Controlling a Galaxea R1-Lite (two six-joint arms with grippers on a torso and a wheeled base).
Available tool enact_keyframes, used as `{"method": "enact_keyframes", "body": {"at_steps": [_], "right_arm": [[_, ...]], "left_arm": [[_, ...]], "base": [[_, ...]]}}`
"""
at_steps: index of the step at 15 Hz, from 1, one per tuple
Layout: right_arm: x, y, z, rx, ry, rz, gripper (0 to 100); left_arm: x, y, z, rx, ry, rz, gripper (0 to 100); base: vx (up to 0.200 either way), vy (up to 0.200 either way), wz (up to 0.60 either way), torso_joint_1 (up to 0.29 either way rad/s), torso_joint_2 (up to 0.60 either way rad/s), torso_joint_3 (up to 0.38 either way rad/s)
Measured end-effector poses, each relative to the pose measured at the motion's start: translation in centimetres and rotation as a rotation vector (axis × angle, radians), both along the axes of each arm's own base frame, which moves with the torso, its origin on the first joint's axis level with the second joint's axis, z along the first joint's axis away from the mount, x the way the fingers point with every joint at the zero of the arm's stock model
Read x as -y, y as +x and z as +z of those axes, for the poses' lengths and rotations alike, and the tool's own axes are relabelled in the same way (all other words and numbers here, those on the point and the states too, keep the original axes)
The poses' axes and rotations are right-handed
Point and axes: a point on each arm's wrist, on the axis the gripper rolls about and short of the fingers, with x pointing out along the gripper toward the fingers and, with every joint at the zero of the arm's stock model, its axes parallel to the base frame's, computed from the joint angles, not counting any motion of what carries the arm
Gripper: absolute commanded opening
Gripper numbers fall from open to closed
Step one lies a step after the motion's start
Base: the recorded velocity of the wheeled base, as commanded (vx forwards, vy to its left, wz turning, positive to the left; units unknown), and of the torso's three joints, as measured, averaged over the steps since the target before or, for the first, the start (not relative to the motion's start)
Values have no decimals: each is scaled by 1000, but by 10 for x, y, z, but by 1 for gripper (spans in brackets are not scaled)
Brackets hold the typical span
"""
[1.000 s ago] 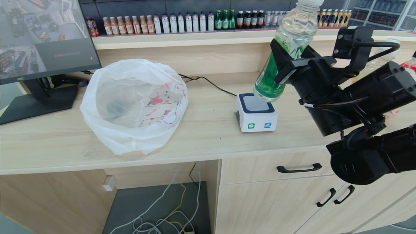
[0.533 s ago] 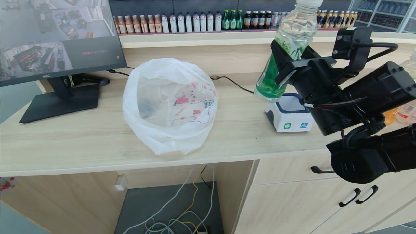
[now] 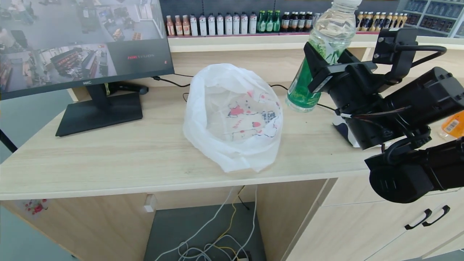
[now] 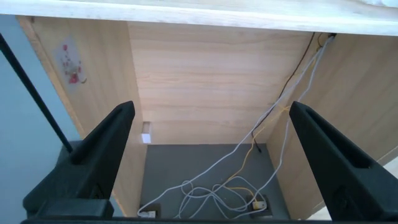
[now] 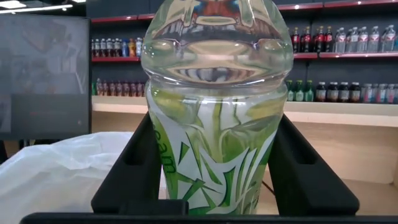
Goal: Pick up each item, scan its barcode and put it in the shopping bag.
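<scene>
My right gripper (image 3: 316, 69) is shut on a clear water bottle (image 3: 331, 29) with a green label, held upright above the counter. The bottle hangs just right of the white shopping bag (image 3: 232, 112), whose mouth gapes open. Behind my right arm, a corner of the white scanner (image 3: 342, 127) peeks out. In the right wrist view the bottle (image 5: 217, 93) sits between the two black fingers (image 5: 130, 168) of the right gripper (image 5: 217, 180), with the bag (image 5: 56, 168) lower down beyond it. My left gripper (image 4: 211, 112) is open below the counter, facing cables.
A monitor (image 3: 79, 40) on a black stand takes up the counter's far left. An orange item (image 3: 451, 125) lies at the right edge. A raised ledge (image 3: 235, 43) runs behind the counter, with shelves of bottles (image 3: 232, 23) beyond. Cables (image 3: 214, 243) hang under the counter.
The camera has shifted left, so everything on the counter sits further right in the picture. The bottle in my right gripper has left the spot over the scanner and is now beside the bag.
</scene>
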Motion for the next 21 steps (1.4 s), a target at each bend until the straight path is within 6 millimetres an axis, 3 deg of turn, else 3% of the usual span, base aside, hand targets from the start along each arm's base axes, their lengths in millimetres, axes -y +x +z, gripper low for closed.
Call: {"method": "enact_keyframes", "body": {"at_steps": [9,13,18,21], "right_arm": [[-4,-1,-3,-22,16,40,0],[-10,9,-9,-70,-13,44,0],[-20,25,0,-145,-49,39,0],[-39,28,-3,-168,-69,79,0]], "left_arm": [[0,0,0,0,2,0,100],[0,0,0,0,3,0,100],[0,0,0,0,3,1,100],[0,0,0,0,3,0,100]], "base": [[0,0,0,0,0,0],[0,0,0,0,0,0],[0,0,0,0,0,0],[0,0,0,0,0,0]]}}
